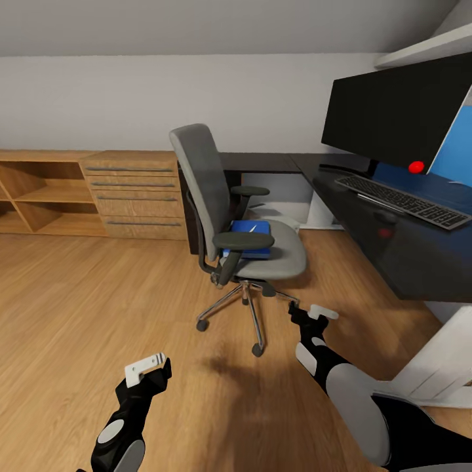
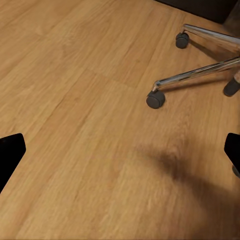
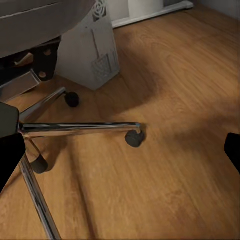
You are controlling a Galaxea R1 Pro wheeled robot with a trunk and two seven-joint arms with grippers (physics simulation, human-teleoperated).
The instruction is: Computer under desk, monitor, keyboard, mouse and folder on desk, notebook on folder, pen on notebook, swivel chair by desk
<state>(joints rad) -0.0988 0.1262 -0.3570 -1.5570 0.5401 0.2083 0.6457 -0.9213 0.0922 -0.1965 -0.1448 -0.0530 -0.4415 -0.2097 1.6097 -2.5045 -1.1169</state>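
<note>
Clearly the chair [image 1: 239, 229] is the hazard: it rolls on casters, so a reach that bumps an armrest or the chrome legs [image 3: 80, 129] could push it off and slide the folder [image 1: 252, 231], which lies flat on the seat between the armrests. Both the left hand [image 1: 149, 368] and the right hand [image 1: 314, 316] hang low, open and empty. Bare floor [image 2: 75, 100] lies wide on the left; on the right, the worktop [image 1: 393, 249] edge crowds the chair. The keyboard [image 1: 410, 200] and monitor [image 1: 400, 111] sit on the worktop.
</note>
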